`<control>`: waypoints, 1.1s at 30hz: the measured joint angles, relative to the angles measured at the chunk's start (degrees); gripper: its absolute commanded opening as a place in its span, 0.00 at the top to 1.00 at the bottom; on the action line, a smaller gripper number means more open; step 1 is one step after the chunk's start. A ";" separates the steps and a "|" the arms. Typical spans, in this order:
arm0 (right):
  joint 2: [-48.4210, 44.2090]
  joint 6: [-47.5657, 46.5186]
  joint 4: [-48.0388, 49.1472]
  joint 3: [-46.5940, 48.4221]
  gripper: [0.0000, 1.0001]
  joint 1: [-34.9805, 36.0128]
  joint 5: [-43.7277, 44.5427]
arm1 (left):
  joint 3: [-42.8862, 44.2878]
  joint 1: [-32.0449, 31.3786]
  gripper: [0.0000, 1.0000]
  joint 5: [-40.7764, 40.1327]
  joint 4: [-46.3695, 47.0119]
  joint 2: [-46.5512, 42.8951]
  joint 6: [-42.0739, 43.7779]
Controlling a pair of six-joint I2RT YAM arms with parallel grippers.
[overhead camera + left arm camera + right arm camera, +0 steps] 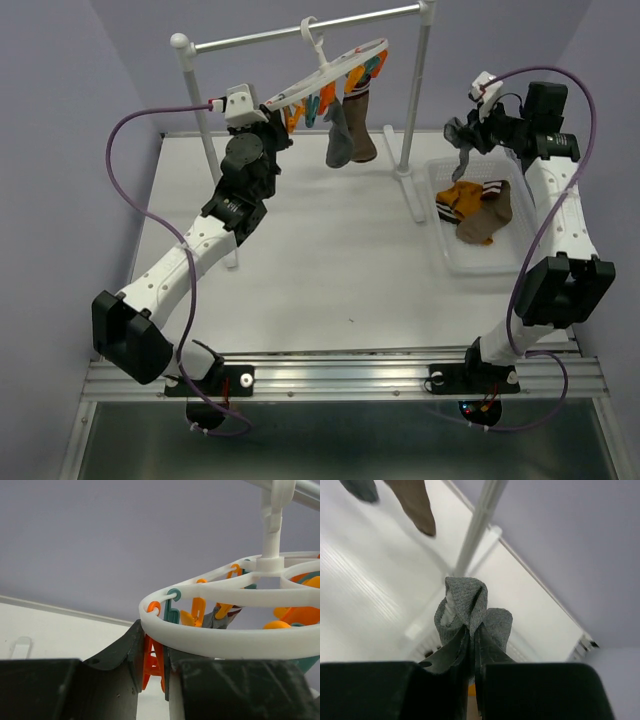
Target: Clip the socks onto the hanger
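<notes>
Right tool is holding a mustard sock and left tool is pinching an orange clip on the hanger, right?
No: the sock in the right tool is grey, not mustard, as the right wrist view shows. The left tool pinches the rim of the hanger, not an orange clip.

white hanger [215, 642], orange and teal clips [151, 662]; grey sock [467, 605], brown sock [362, 135], mustard sock [460, 197], striped sock [495, 189].
</notes>
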 measured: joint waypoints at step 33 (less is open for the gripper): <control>-1.03 62.97 52.26 -15.82 0.99 30.12 -5.64 | 1.84 0.02 1.00 9.31 -5.44 -1.57 -5.09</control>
